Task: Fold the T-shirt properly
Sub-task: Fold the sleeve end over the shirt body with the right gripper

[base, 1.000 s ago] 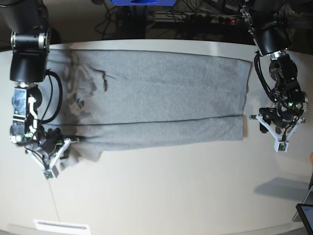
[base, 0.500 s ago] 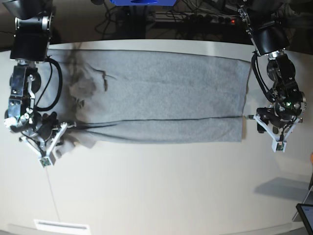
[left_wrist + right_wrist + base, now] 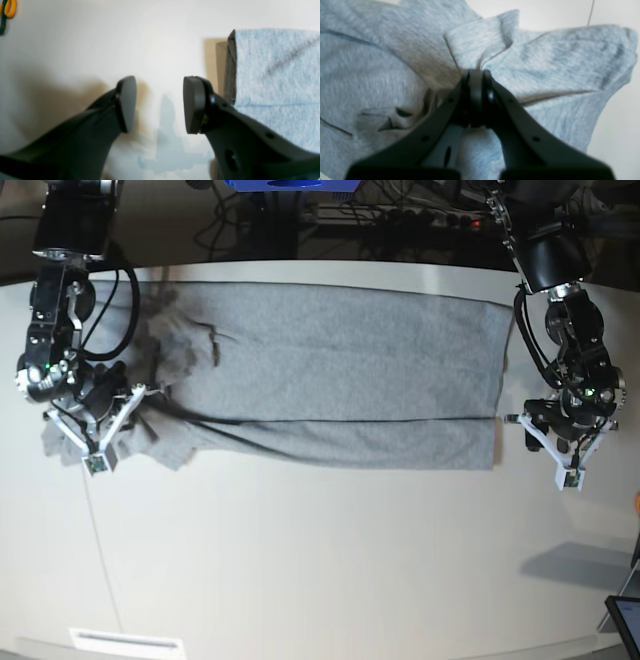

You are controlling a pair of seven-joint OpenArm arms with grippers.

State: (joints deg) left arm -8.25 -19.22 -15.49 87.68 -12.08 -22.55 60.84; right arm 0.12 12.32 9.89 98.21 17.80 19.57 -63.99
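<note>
While the right gripper (image 3: 476, 75) clamps a bunched fold of the T-shirt (image 3: 330, 370), apparently to fold it, the cloth puckers. The left gripper (image 3: 160, 105) hangs agape, empty, just beside the hem.

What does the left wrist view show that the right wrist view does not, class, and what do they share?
Only the left wrist view: the left gripper open over bare table, beside the T-shirt's straight folded edge, gripping nothing. Only the right wrist view: the right gripper shut on a bunched fold of the shirt. Both show grey shirt fabric and pale table.
</note>
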